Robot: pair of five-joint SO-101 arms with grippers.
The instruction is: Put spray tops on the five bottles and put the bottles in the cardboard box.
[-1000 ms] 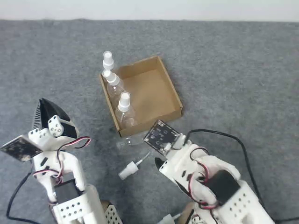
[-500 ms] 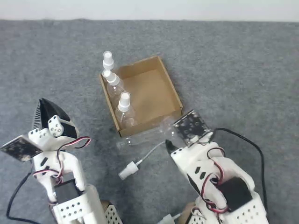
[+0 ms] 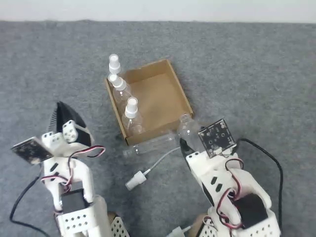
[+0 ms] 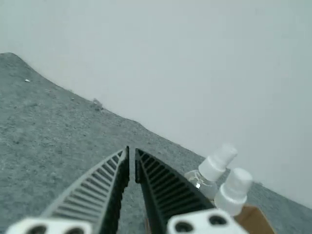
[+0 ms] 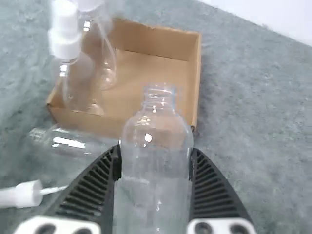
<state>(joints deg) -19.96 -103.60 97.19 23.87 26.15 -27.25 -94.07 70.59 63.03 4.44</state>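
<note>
- We see a grey surface point(image 3: 256, 74) with a rough, felt-like nap, and it spreads across the whole work area in the high view.
- Along its far edge we see a plain white wall point(image 3: 158, 10) as a narrow band.
- In the left wrist view the surface meets the wall in a slanting line, and we see a small dark lump point(image 4: 97, 103) on that seam.
- A tiny pale speck point(image 4: 27, 80) lies on the surface near the seam.
- In the right wrist view the wall shows at one corner.
</note>
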